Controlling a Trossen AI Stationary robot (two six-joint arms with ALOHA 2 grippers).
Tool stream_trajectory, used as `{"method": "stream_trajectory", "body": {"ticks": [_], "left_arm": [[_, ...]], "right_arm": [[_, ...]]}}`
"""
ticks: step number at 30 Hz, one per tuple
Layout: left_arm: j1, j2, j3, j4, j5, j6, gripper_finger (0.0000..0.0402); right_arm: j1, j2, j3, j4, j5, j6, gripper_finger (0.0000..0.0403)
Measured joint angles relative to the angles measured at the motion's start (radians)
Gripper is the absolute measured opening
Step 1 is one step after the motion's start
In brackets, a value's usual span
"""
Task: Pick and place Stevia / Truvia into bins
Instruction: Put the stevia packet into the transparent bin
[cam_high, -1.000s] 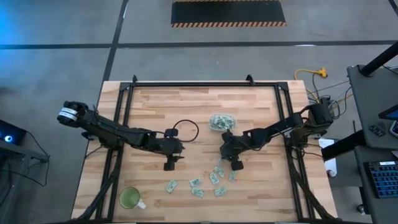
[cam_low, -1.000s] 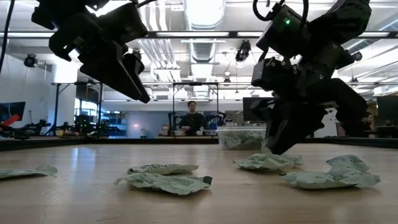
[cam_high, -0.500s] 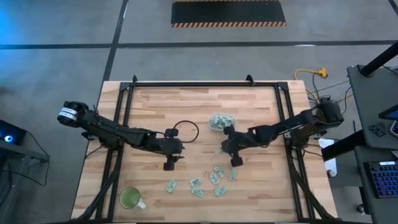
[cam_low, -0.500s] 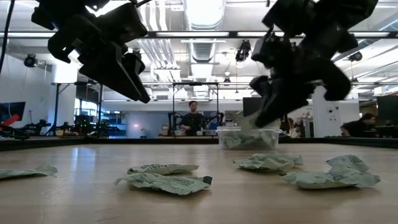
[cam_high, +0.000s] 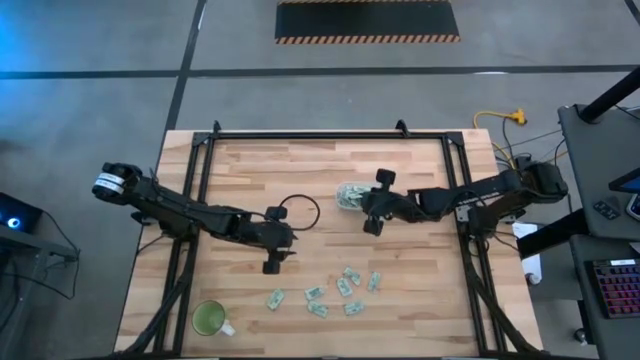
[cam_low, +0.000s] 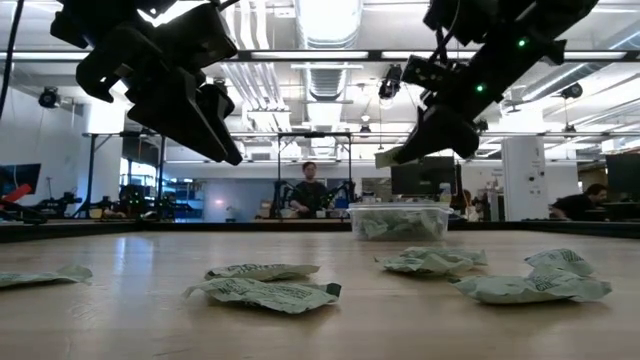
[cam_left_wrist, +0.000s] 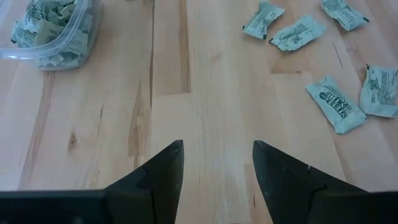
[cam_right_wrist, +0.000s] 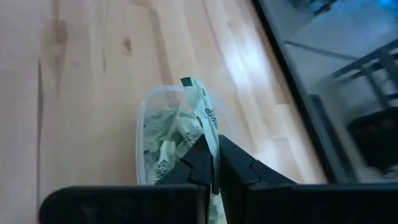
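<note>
Now R hand (cam_right_wrist: 214, 163) pinches sachet (cam_right_wrist: 204, 112) above tub (cam_right_wrist: 144, 118).

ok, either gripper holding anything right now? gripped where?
Right gripper pinches one sachet near its middle, over the tub. Left gripper is open, empty.

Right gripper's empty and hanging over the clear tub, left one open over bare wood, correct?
Not empty. The right gripper is shut on a sachet, as the right wrist view shows, above the clear tub. The left gripper is open over bare wood.
</note>
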Motion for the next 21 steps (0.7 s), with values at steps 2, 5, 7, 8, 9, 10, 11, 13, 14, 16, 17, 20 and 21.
{"method": "stream_trajectory", "body": {"ticks": [2, 5, 7, 8, 9, 10, 11, 13, 14, 16, 17, 20, 21], "left_arm": [[0.0, 0.0, 0.0, 0.0, 0.0, 0.0, 0.0176], [0.0, 0.0, 0.0, -0.001, 0.0, 0.0, 0.0176], [0.0, 0.0, 0.0, -0.001, 0.0, -0.001, 0.0176], [0.0, 0.0, 0.0, -0.001, 0.0, -0.001, 0.0176], [0.0, 0.0, 0.0, -0.001, 0.0, -0.001, 0.0176], [0.0, 0.0, 0.0, -0.001, 0.0, -0.001, 0.0176], [0.0, 0.0, 0.0, -0.001, 0.0, -0.002, 0.0176], [0.0, 0.0, 0.0, -0.002, 0.0, -0.002, 0.0176], [0.0, 0.0, 0.0, -0.002, 0.0, -0.002, 0.0176], [0.0, 0.0, 0.0, -0.002, 0.0, -0.002, 0.0176], [0.0, 0.0, 0.0, -0.002, 0.0, -0.002, 0.0176], [0.0, 0.0, 0.0, -0.002, 0.0, -0.002, 0.0176], [0.0, 0.0, 0.0, -0.002, 0.0, -0.002, 0.0176]], "right_arm": [[-0.026, 0.008, 0.0, 0.0, -0.051, 0.005, 0.0009], [-0.057, 0.027, 0.0, -0.001, -0.075, 0.04, 0.001], [-0.07, 0.037, 0.0, -0.003, -0.094, 0.042, 0.0018], [-0.075, 0.042, 0.0, -0.003, -0.114, 0.042, 0.0025], [-0.08, 0.046, 0.0, -0.005, -0.134, 0.044, 0.0033], [-0.084, 0.052, 0.0, -0.004, -0.147, 0.048, 0.0043], [-0.087, 0.055, 0.0, -0.004, -0.153, 0.051, 0.0054], [-0.089, 0.059, 0.0, -0.015, -0.152, 0.051, 0.0077], [-0.089, 0.059, 0.0, -0.022, -0.151, 0.051, 0.0089], [-0.088, 0.055, 0.003, -0.041, -0.149, 0.055, 0.0111], [-0.088, 0.048, 0.005, -0.059, -0.15, 0.06, 0.012], [-0.08, 0.01, 0.013, -0.096, -0.15, 0.077, 0.0141], [-0.074, -0.004, 0.014, -0.109, -0.152, 0.08, 0.0145]]}}
